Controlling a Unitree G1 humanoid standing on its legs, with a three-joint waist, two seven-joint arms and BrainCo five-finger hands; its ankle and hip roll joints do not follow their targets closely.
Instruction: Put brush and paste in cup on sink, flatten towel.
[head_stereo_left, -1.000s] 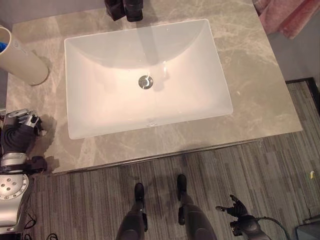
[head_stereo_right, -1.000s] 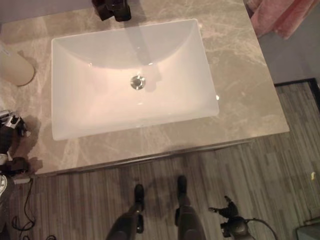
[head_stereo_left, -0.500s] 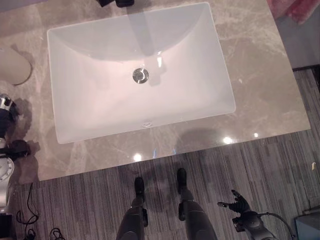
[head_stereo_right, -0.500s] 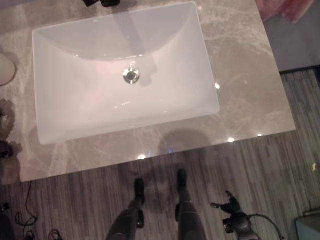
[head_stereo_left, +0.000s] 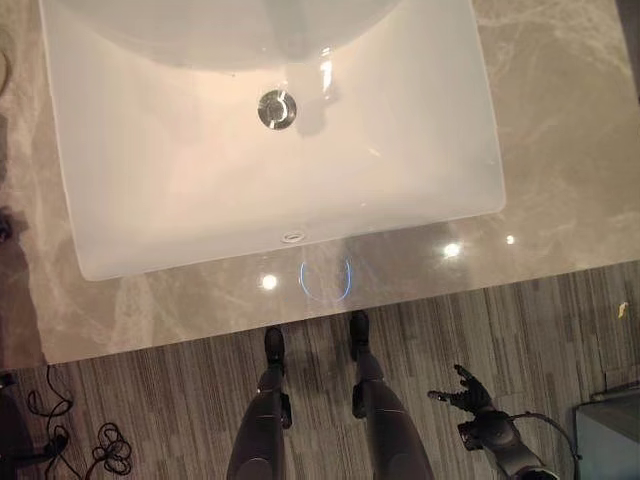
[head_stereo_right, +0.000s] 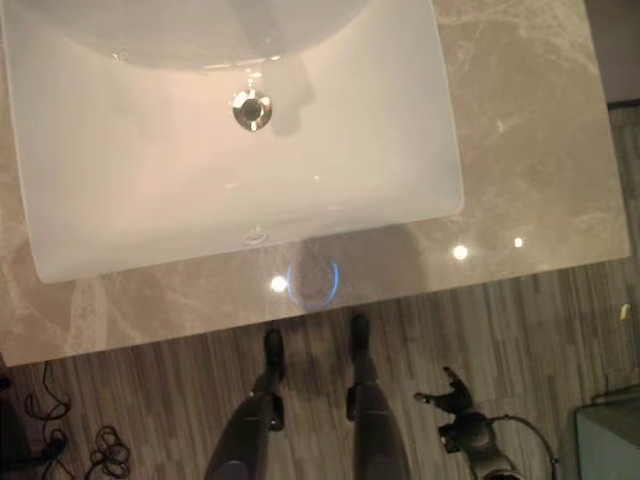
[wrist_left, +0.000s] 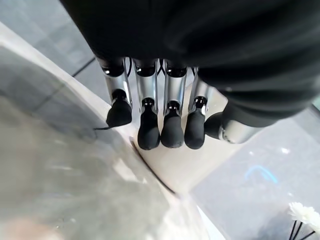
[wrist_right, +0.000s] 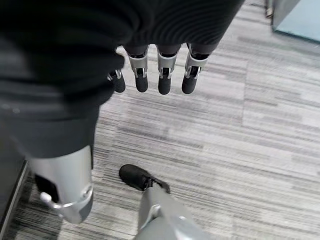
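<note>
Eye views: white sink (head_stereo_left: 180, 200) with drain (head_stereo_left: 277, 108) set in the marble worktop (head_stereo_left: 560, 150). Right hand (head_stereo_left: 468, 394) hangs low at right over the floor (head_stereo_left: 150, 400), fingers loose (holding nothing).
Left wrist view: left hand (wrist_left: 160, 125), fingers curled closed, beside a pale curved surface. Can't tell where brush, paste or towel are.
Right wrist view: fingers (wrist_right: 165, 75) relaxed above floor.

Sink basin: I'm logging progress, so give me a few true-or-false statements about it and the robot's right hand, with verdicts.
1. The white rectangular sink holds a toothbrush. False: the basin is bare around its round metal drain.
2. The right hand hangs over the grey striped floor. True.
3. The right hand grips a tube. False: its fingers are spread and hold nothing.
4. The sink is set in a beige marble countertop. True.
</note>
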